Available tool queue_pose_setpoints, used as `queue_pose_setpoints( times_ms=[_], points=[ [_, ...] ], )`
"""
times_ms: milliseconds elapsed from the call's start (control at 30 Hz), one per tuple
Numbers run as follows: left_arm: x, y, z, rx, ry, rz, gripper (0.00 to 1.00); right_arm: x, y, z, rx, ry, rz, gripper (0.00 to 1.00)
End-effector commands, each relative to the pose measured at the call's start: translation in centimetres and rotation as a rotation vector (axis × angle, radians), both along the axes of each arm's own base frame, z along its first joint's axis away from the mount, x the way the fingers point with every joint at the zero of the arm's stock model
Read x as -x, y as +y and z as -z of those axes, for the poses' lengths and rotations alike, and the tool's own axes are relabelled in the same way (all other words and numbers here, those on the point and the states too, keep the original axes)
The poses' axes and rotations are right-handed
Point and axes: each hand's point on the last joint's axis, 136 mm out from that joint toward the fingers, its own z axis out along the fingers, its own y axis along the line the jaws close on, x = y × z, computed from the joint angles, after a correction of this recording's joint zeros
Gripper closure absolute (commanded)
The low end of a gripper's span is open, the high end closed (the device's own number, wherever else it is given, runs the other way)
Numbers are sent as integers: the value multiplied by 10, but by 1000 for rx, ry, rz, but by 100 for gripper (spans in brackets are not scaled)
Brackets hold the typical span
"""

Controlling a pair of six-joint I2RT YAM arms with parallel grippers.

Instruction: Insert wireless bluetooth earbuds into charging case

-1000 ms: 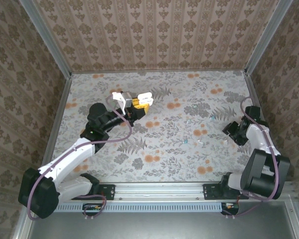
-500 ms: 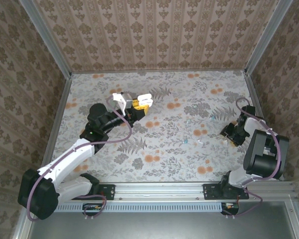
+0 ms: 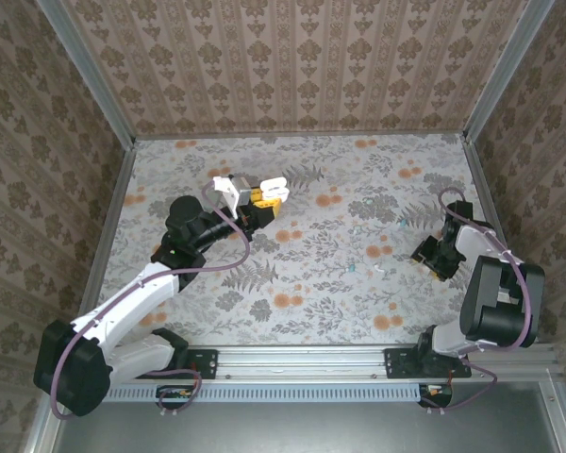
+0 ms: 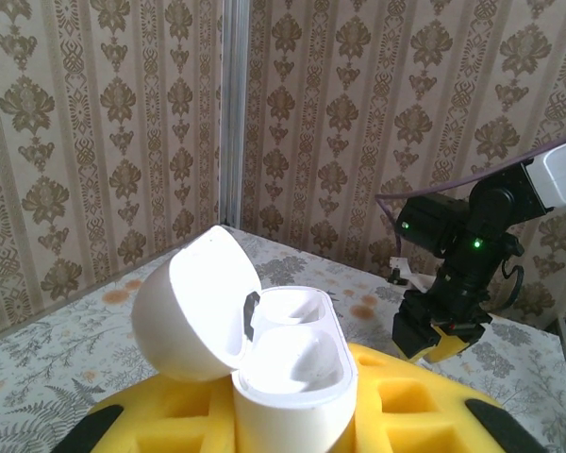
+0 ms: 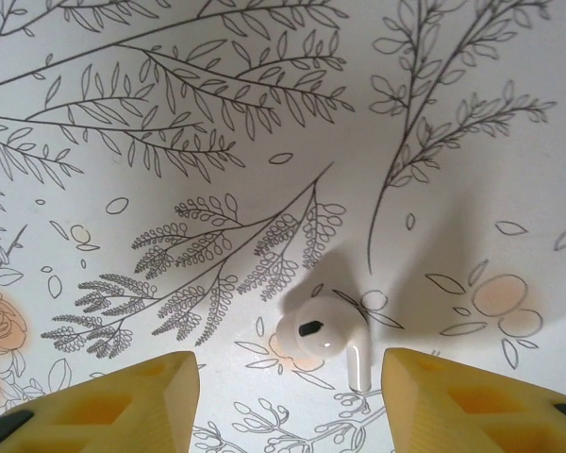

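Down near the tabletop's [image 5: 170, 142] right edge, one white earbud [image 5: 321, 340] lies flat between the half-spread, empty fingers of the right pincer [image 5: 289, 396], touching neither, while towards the far edge, left of middle, the left pincer [image 3: 269, 193] clamps the white charging case [image 4: 292, 363], its lid hinged open.

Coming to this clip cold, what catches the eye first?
The white charging case, its lid flipped open and its wells apparently empty, sits clamped in the left gripper, left of centre towards the back of the table. Near the right edge, a single white earbud lies on the floral surface between the open fingers of the right gripper, untouched.
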Motion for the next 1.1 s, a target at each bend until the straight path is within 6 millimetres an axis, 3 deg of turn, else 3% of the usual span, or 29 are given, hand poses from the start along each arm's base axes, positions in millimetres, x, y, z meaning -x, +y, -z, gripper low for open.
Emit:
queue_pose_setpoints(
  times_ms=[0, 267, 700, 1067],
  points=[
    [6, 2, -6, -3, -35, 1, 77, 13, -4, -2, 48, 53, -1, 44],
    [6, 2, -5, -4, -35, 0, 77, 4, -15, -6, 144, 86, -79, 46],
    [7, 5, -5, -8, -36, -13, 76, -11, -14, -4, 200, 159, -251, 49],
    [6, 6, -2, -16, -33, -21, 76, -1, 0, 11, 126, 209, -240, 55]
  ],
)
